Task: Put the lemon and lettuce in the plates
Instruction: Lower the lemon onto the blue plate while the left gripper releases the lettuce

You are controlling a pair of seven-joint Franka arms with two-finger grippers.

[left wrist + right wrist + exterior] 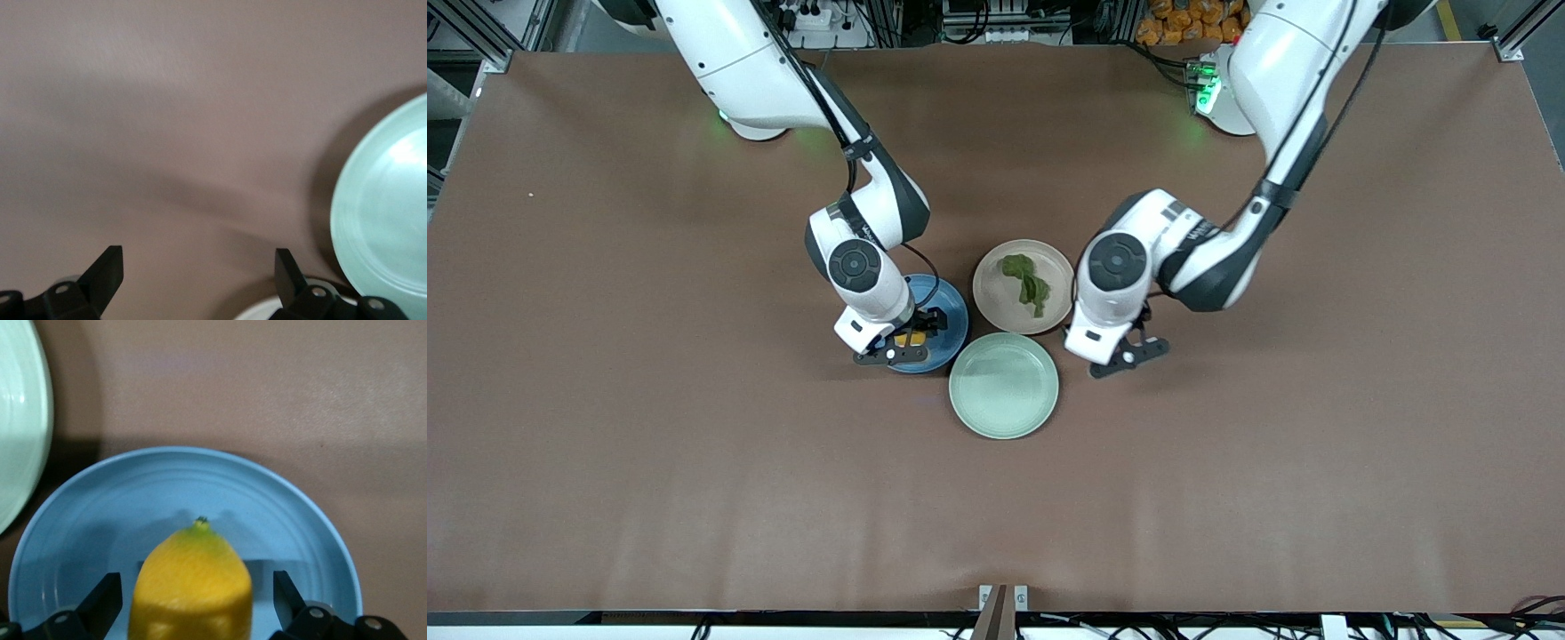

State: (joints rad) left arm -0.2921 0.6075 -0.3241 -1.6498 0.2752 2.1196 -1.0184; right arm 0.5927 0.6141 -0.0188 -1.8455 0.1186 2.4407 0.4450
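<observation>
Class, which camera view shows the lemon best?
The right wrist view: the lemon is at its bottom middle, over the blue plate between open fingers. The front view shows only a yellow sliver under the right gripper; the left wrist view shows none.

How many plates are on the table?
3, clustered mid-table: the blue plate under the right gripper with the lemon, the beige plate holding lettuce, the mint-green plate nearest the camera.

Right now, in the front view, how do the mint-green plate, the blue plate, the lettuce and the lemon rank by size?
1. Mint-green plate and blue plate: they look alike, though the right gripper covers part of the blue one, so no ranking.
2. Lettuce, much smaller.
3. Lemon, only a sliver shows, seemingly smallest.
</observation>
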